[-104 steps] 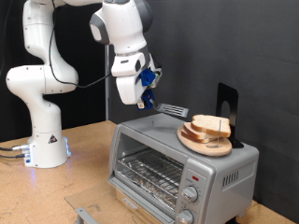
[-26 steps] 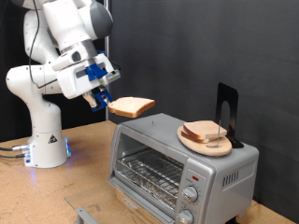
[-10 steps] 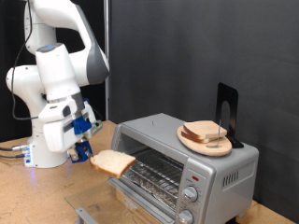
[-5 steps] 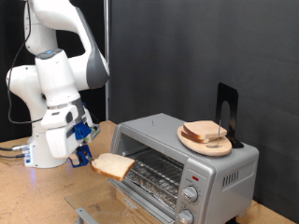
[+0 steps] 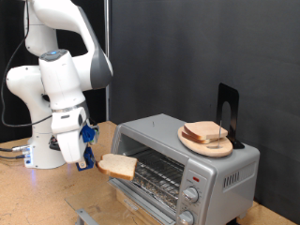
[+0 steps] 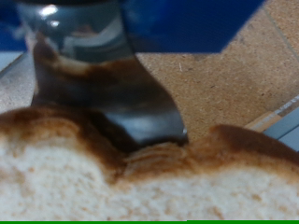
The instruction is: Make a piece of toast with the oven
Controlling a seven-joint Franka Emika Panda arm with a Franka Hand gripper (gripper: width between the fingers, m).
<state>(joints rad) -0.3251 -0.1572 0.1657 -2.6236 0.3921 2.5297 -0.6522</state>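
My gripper [image 5: 93, 161] is shut on a spatula that carries the piece of toast [image 5: 118, 166], a pale slice with a tan crust, and holds it flat in front of the oven's [image 5: 187, 159] open front, level with the wire rack [image 5: 150, 171]. The slice's far end sits at the oven opening on the exterior view's left. In the wrist view the toast [image 6: 140, 182] fills the lower half, with the spatula's metal neck reaching under its crust. The oven door hangs open below.
A round wooden plate [image 5: 205, 142] with more bread slices [image 5: 206, 131] sits on top of the oven, next to a black stand [image 5: 226, 111]. The robot base [image 5: 47, 145] stands on the wooden table at the exterior view's left. Knobs [image 5: 194, 178] are on the oven's right panel.
The arm carried the toast down from above the oven to its open front. In the last second it has moved the slice right, closer to the rack.
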